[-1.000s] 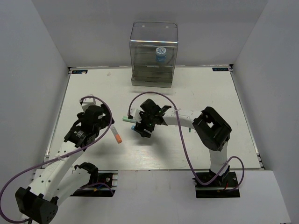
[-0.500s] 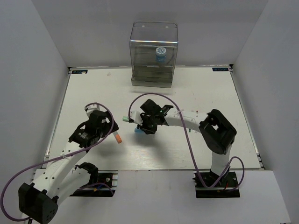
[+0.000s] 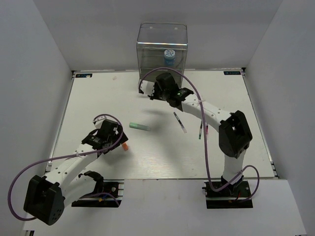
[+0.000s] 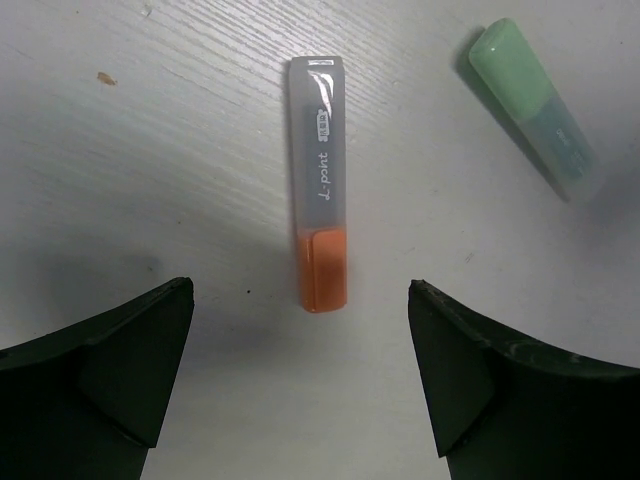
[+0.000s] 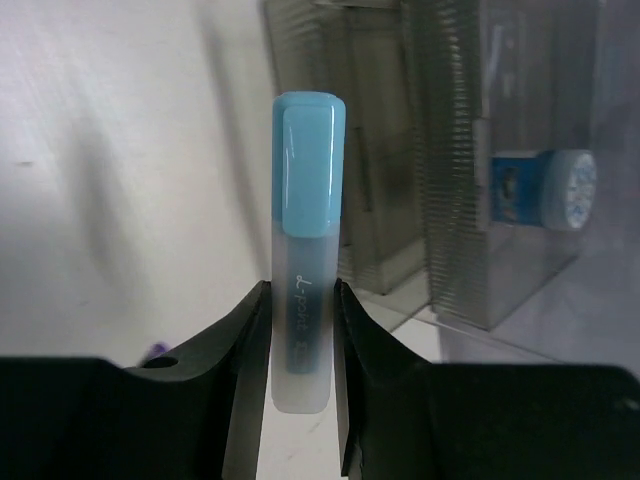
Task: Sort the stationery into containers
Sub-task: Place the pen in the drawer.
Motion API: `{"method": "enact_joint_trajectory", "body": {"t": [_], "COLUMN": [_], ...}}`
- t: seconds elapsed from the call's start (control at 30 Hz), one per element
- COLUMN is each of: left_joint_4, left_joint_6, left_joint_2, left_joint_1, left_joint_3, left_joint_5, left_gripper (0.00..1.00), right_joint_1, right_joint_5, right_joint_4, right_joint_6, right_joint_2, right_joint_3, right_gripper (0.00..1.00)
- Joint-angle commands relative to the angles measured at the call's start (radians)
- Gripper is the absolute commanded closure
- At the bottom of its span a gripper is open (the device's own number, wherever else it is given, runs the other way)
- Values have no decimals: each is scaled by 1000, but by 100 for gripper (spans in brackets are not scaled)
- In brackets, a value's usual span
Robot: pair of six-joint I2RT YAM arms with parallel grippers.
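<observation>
The right tool (image 5: 302, 335) is pinching a light-blue marker (image 5: 305, 200) by its clear barrel. Its fingers press on both sides, and the blue cap sticks out past the tips. In the top view this tool (image 3: 158, 91) hangs above the surface (image 3: 98, 93), just in front of the lower drawers of the clear organiser (image 3: 162, 37).

The left tool (image 4: 298, 300) is spread wide and grips nothing. An orange-capped marker (image 4: 320, 190) lies flat on the surface in the gap between its two fingers, clear of both, with the orange end nearest the camera. A green marker (image 4: 535, 105) lies apart from it, up and to the right (in the top view it sits near the middle of the surface).

A blue-and-white roll (image 3: 169, 56) sits in the organiser's see-through top compartment, and it also shows through the wall in the right wrist view. What the grey-tinted drawers hold cannot be made out.

Thin dark pens and a red one lie on the surface beside the right arm.

The barrel of the orange-capped marker reads "L-point", with a smaller label above it too fine to read. The light-blue marker carries the same sort of script, partly hidden by the fingers.
</observation>
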Motion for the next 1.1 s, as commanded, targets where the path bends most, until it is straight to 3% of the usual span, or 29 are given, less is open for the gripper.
{"method": "enact_joint_trajectory", "body": {"t": [0.0, 0.27, 0.57, 0.7, 0.73, 0.87, 0.93, 1.07], "left_joint_4": [50, 73, 73, 64, 64, 75, 85, 95], "left_joint_6": [-18, -18, -47, -47, -47, -57, -57, -66], "left_joint_2": [2, 11, 11, 11, 11, 23, 37, 67], "left_joint_1": [4, -7, -7, -7, -7, -7, -7, -7], "left_joint_3": [-4, -33, -51, -51, -51, -60, -61, -61], "left_joint_5": [13, 33, 33, 23, 23, 14, 14, 5], "left_gripper": [2, 2, 2, 2, 2, 2, 2, 2], "right_joint_1": [-38, -124, -181, -193, -197, -201, -201, -204], "right_joint_5": [98, 75, -13, -90, -119, -141, -141, -142], "right_joint_4": [152, 390, 393, 303, 295, 267, 267, 267], "right_joint_6": [-126, -302, -293, -232, -224, -193, -174, -150], "right_joint_2": [78, 220, 309, 303, 302, 284, 271, 254], "right_joint_3": [72, 137, 175, 192, 192, 189, 189, 192], "right_gripper": [100, 100, 100, 83, 71, 45, 39, 36]}}
